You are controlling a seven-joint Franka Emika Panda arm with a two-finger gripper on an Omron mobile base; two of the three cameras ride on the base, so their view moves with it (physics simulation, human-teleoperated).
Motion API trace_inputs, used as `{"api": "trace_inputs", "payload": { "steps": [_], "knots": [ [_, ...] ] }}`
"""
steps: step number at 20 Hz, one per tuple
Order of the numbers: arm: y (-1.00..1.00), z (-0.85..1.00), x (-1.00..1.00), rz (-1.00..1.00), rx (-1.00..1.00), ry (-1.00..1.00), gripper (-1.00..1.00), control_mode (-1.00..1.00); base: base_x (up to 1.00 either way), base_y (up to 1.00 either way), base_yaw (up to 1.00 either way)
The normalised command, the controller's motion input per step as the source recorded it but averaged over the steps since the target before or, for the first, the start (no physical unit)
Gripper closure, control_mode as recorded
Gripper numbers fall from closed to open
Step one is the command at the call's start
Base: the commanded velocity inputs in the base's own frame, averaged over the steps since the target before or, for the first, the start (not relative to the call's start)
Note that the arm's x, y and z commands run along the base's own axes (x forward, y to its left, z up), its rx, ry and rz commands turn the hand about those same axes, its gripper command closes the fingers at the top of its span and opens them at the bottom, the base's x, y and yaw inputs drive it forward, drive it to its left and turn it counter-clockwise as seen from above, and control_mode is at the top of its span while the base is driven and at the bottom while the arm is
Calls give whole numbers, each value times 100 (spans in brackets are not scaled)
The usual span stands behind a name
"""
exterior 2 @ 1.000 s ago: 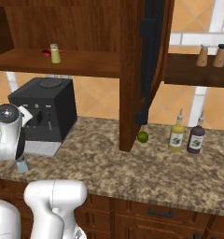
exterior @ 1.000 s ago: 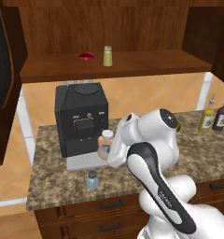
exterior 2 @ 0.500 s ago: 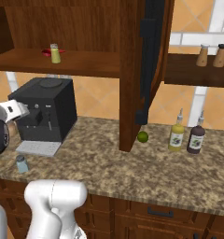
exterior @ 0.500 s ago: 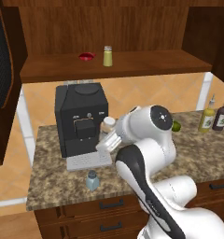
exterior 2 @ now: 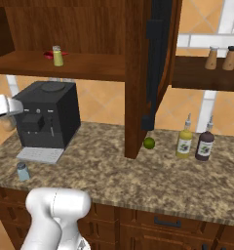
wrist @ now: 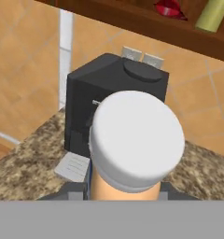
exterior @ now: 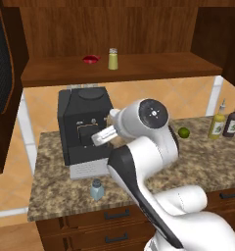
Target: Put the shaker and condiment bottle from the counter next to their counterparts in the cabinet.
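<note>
White-capped condiment bottle [wrist: 135, 149] clamped in claw [wrist: 125, 193], fingers hidden; shaker [exterior: 96, 189] on counter [exterior: 207, 162]

Around the coffee machine [exterior: 85, 125] I count shakers first: one pale shaker [exterior: 96, 189] on the counter [exterior 2: 138, 180] before it, one yellow-green shaker [exterior: 112, 58] above it, two more shakers [exterior 2: 221, 57] far right. Bottles: one white-capped bottle [wrist: 135, 144] in my pincer, two spouted bottles [exterior 2: 194, 139] well right. One lime [exterior 2: 148, 142], one red item [exterior: 90, 59].
</note>
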Motion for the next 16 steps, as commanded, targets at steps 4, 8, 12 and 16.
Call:
{"api": "trace_inputs", "payload": {
  "steps": [4,8,12,16],
  "knots": [
    [0,56,0,-9,0,0,100,-100,0,0,0],
    [0,57,0,-8,6,0,100,-100,0,0,0],
    [0,59,0,-9,6,0,100,-100,0,0,0],
    [0,55,0,-8,5,0,100,-100,0,0,0]
  ]
}}
